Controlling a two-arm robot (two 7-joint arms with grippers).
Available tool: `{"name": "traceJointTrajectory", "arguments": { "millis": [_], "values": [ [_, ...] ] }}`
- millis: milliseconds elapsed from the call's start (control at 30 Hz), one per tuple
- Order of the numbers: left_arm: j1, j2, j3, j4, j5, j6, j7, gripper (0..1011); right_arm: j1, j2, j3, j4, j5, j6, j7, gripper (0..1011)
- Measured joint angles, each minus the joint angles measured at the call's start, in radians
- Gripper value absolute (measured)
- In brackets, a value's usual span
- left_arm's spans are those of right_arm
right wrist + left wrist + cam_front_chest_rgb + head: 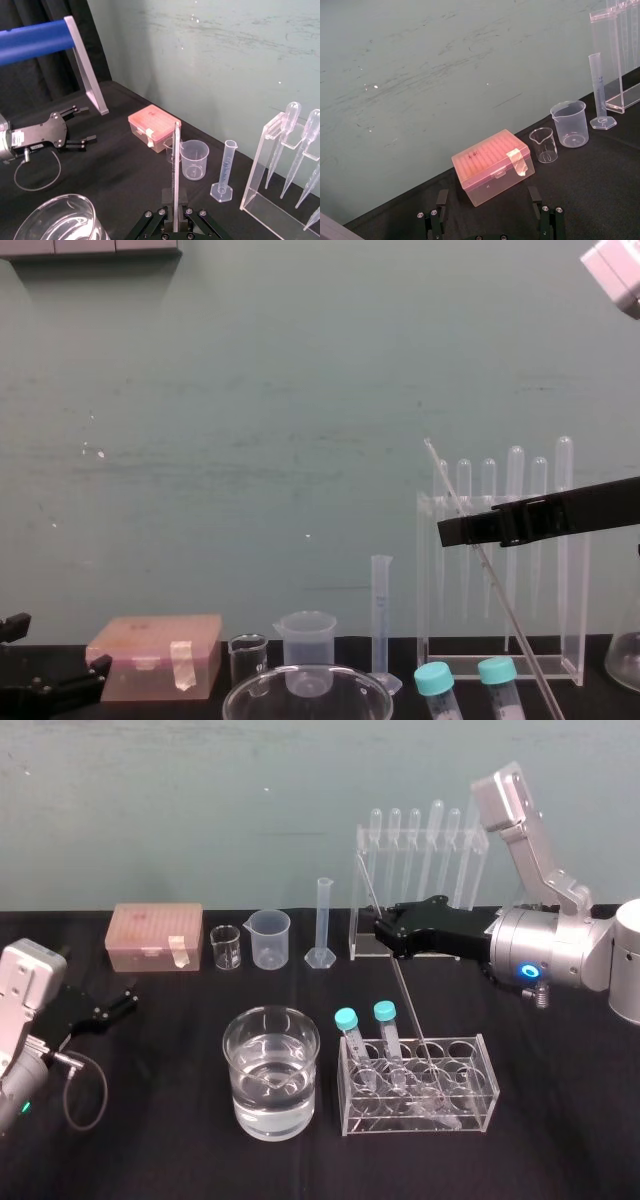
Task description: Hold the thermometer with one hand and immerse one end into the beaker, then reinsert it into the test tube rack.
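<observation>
Right gripper (385, 932): clamped on the tilted thermometer (401, 982), ends above and below it.
Beaker (270, 938): well to its left.
Left gripper (105, 1008): spread wide.

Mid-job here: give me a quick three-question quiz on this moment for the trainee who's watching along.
1. True or false: the left gripper, parked open at the left, holds the thermometer.
2. Multiple choice: the thermometer is A) upright, B) tilted, with its lower end down at the low tube holder that has two teal-capped tubes, C) lying flat.
3. Short answer: what hangs in the test tube rack at the back?

Key:
1. False. The right gripper is shut on it.
2. B.
3. Clear pipettes.
</observation>
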Motion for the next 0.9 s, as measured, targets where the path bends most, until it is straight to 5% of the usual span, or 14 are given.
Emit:
{"name": "traceJointTrajectory", "arguments": {
  "millis": [333,667,900],
  "values": [
    [0.000,0.000,0.000,0.000,0.000,0.000,0.000,1008,-0.082,0.005,0.062,-0.045,0.040,-0.132,-0.002,58],
    [0.000,0.000,0.000,0.000,0.000,0.000,0.000,1008,-0.254,0.052,0.162,-0.147,0.040,-0.412,0.060,58],
    [0.000,0.000,0.000,0.000,0.000,0.000,0.000,1008,-0.350,0.056,0.221,-0.182,0.052,-0.483,0.056,58]
  ]
}}
